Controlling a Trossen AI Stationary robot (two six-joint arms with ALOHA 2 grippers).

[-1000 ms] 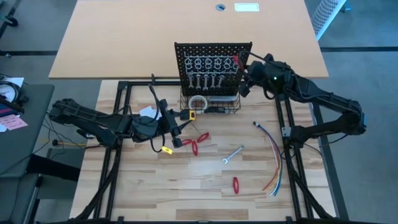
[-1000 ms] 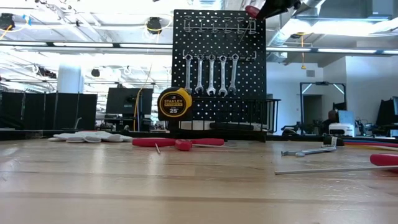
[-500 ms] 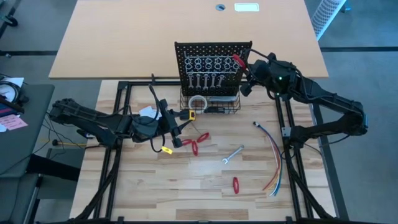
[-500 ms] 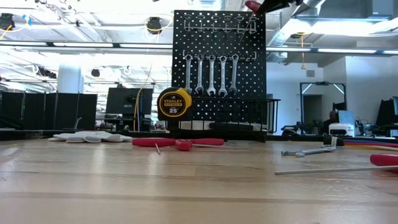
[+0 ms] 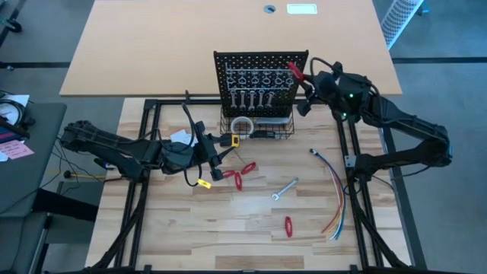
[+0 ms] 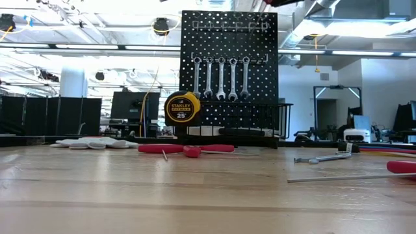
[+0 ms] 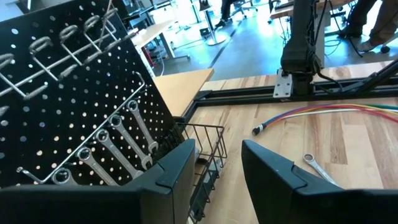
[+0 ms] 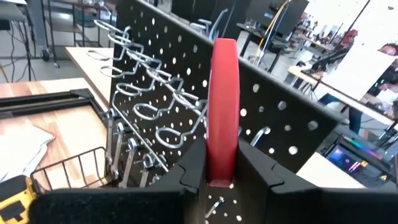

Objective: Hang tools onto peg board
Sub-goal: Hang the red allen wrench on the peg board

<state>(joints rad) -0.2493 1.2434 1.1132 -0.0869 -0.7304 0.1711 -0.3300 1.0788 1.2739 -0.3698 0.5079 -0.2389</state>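
Since a second ago, my right gripper (image 5: pixel 301 79) has drawn back to the right and lifted, so the red-handled tool (image 8: pixel 222 109) it carries now sits just off the peg board's (image 5: pixel 260 82) top right corner instead of over the hooks; in the low view only a sliver of red shows at the top edge. I see its two fingers (image 8: pixel 261 171) clamped on the red handle, which stands upright between them, with the row of pale ring hooks (image 8: pixel 158 102) beyond it.

Five silver wrenches (image 6: pixel 221 77) hang side by side on the board's lower rail. At the board's foot, on its left, stands a yellow tape measure (image 6: pixel 181 108) reading "STANLEY" and "25'"; smaller print on it I cannot read. A roll of white tape (image 5: pixel 243 125) lies in the wire basket (image 5: pixel 283 129).

My left gripper (image 5: pixel 215 161) hangs well above the table, left of centre, fingers (image 7: pixel 177 171) parted with nothing between them. Just right of it lie red-handled screwdrivers (image 5: pixel 241 175). A loose wrench (image 5: pixel 285 189) lies near the middle, another red-handled tool (image 5: pixel 289 226) nearer me, and a bundle of coloured wires (image 5: pixel 336 194) on the right. A white glove (image 6: pixel 91 142) lies at far left.
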